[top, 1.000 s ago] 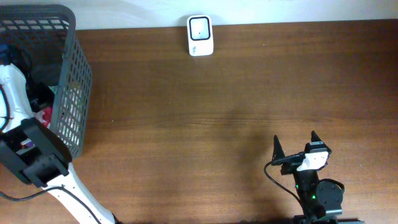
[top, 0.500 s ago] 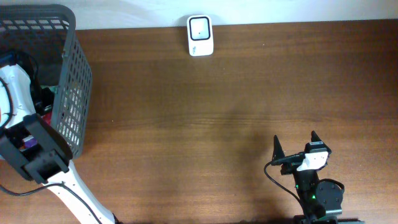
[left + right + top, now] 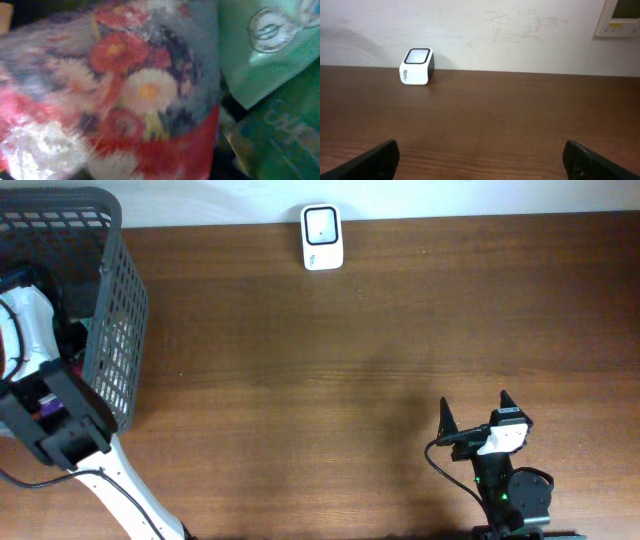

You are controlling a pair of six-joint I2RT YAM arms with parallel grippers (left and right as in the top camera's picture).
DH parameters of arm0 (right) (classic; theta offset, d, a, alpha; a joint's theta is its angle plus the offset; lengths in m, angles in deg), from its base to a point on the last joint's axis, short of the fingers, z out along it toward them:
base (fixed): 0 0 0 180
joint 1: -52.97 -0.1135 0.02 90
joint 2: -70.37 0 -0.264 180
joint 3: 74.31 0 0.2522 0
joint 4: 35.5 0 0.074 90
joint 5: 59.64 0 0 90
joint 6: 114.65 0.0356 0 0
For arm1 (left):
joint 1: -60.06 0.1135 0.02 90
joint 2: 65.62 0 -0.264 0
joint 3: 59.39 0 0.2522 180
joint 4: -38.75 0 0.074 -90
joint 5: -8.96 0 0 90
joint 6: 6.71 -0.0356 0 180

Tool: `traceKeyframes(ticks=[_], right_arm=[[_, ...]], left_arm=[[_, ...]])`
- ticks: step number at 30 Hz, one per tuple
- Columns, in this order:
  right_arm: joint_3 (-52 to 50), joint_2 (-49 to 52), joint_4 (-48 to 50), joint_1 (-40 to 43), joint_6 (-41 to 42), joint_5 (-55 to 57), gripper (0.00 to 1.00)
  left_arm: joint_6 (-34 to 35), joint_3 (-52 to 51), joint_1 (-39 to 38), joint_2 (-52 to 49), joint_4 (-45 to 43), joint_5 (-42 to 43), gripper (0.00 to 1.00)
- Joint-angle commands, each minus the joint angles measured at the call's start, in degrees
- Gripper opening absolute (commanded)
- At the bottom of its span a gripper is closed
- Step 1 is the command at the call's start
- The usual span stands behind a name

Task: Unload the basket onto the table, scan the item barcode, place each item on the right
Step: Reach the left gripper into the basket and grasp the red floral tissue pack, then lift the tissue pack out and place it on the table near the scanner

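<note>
So, overhead first: the left arm [image 3: 45, 395] is dunked into the grey basket [image 3: 118, 330] at the left edge of the counter [image 3: 350, 360]. The left claw is buried down in there, so from up top nobody can tell whether it's spread or pinching something. The white scanner [image 3: 322, 237] sits at the far edge of the counter, well apart from the basket. The right claw [image 3: 474, 408] is parked near the front right, spread wide with nothing in it.

Left wrist view is a blurry close-up. A floral packet [image 3: 135, 95] with a red band fills most of the frame, with a pale green pack [image 3: 260, 55] and a darker green pack [image 3: 280, 140] just beside it on the right. None of the claw's own fingers show, so again, can't tell its state. Best guess is the floral packet is the item being picked.

Right wrist view: scanner [image 3: 417, 66] far off against the wall, and both fingers [image 3: 377, 160] sit at the bottom corners, wide apart and empty.

To do this step well, the robot should pinch just the floral packet, on a firm bit rather than loose film. Then lift straight up, clear of the basket wall, so the green packs don't come along. After that it needs to find the barcode side and turn it to the scanner's window. No barcode is visible yet.
</note>
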Motion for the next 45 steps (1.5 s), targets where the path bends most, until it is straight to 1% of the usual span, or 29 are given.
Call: traceKeyframes(ticks=[1,3,5,6,8,10,11,13,15,17,20,21,23,25,27,29,31,34,36,38,39,42,45], right_arm=[[-0.5,-0.3,-0.2,0.3,0.4,0.1,0.99],[-0.5,-0.3,-0.2,0.3,0.4,0.1,0.99],[-0.5,-0.3,-0.2,0.3,0.4,0.1,0.99],[-0.5,-0.3,-0.2,0.3,0.4,0.1,0.99],[-0.5,-0.3,-0.2,0.3,0.4,0.1,0.99],[-0.5,-0.3,-0.2,0.3,0.4,0.1,0.99],[-0.5,-0.3,-0.2,0.3,0.4,0.1,0.99],[-0.5,-0.3,-0.2,0.3,0.4,0.1,0.99],[-0.5,-0.3,-0.2,0.3,0.4,0.1,0.99],[-0.5,-0.3,-0.2,0.3,0.4,0.1,0.99],[-0.5,-0.3,-0.2,0.3,0.4,0.1,0.99],[-0.5,-0.3,-0.2,0.3,0.4,0.1,0.99],[-0.5,-0.3,-0.2,0.3,0.4,0.1,0.99],[-0.5,-0.3,-0.2,0.3,0.4,0.1,0.99],[-0.5,-0.3,-0.2,0.3,0.4,0.1,0.99],[-0.5,-0.3,-0.2,0.3,0.4,0.1,0.99],[-0.5,-0.3,-0.2,0.3,0.4,0.1,0.99],[-0.5,-0.3,-0.2,0.3,0.4,0.1,0.99],[-0.5,-0.3,-0.2,0.3,0.4,0.1,0.99],[-0.5,-0.3,-0.2,0.3,0.4,0.1,0.99],[-0.5,-0.3,-0.2,0.3,0.4,0.1,0.99],[-0.5,-0.3,-0.2,0.3,0.4,0.1,0.99],[-0.5,-0.3,-0.2,0.3,0.4,0.1,0.99]], left_arm=[[-0.2,-0.1,0.3,-3.0,0.9,0.9,0.0],[-0.2,2.6,0.3,-3.0,2.7,1.0,0.0],[-0.1,8.3,0.2,-2.9,6.7,1.0,0.0],[-0.1,13.9,0.2,-2.9,9.6,2.6,0.0],[-0.1,26.0,0.2,-2.9,14.8,8.4,0.0],[-0.1,35.9,0.2,-2.9,18.6,12.0,0.0],[-0.2,40.5,0.2,-2.8,19.0,13.8,0.0],[-0.1,48.2,-0.1,0.0,19.0,20.3,0.0],[-0.1,52.2,-0.6,3.1,19.0,22.0,0.0],[-0.1,53.7,-1.6,6.8,19.0,22.0,0.0],[-0.1,54.2,-2.9,13.0,19.0,22.5,0.0],[-0.1,54.2,-3.3,15.0,19.0,24.3,0.0],[-0.1,54.2,-4.5,19.4,19.0,31.1,0.0],[-0.1,54.2,-6.4,21.4,19.0,35.8,0.0],[-0.1,54.2,-11.1,22.3,19.0,41.2,0.0],[-0.1,53.2,-16.8,21.9,19.0,42.3,0.0],[-0.2,50.1,-23.5,21.3,19.0,40.8,0.0],[-0.1,44.3,-34.0,19.1,18.8,34.7,0.0],[-0.1,39.3,-41.2,16.7,16.4,29.5,0.0],[-0.1,34.6,-46.8,13.4,12.6,25.2,0.0],[0.0,32.1,-49.3,11.5,10.1,24.9,0.0],[5.2,26.6,-54.7,6.1,4.3,24.9,0.0],[5.7,25.4,-58.4,0.8,1.4,24.4,0.0]])
